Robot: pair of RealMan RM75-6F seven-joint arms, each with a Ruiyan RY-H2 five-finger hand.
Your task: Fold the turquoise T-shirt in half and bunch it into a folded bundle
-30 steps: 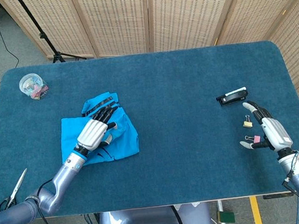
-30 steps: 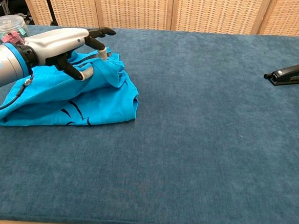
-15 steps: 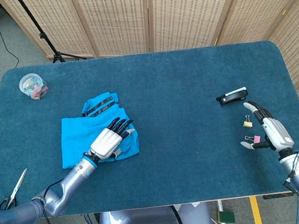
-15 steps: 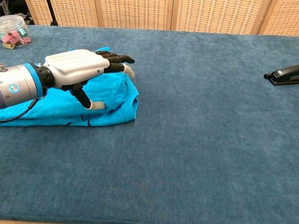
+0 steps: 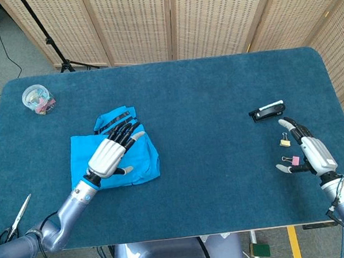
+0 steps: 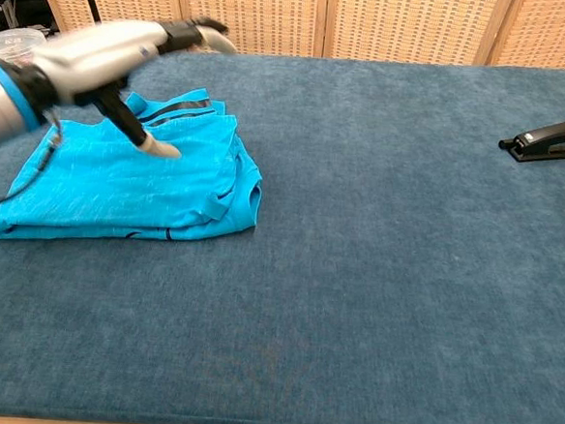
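The turquoise T-shirt (image 5: 139,159) (image 6: 119,186) lies folded flat on the left part of the blue table, with dark stripes at its far edge. My left hand (image 5: 109,153) (image 6: 114,55) hovers above it with fingers spread, holding nothing; it is motion-blurred in the chest view. My right hand (image 5: 309,150) hovers open near the table's right front edge, beside small binder clips, and does not show in the chest view.
A black stapler (image 5: 267,111) (image 6: 550,140) lies at the right. Two small clips (image 5: 284,142) sit by my right hand. A clear tub of clips (image 5: 38,98) (image 6: 11,46) stands far left. Scissors (image 5: 16,220) lie at the front-left edge.
My left hand has lifted off the shirt. The raised fold it held a second ago now lies flat. The right hand is still.
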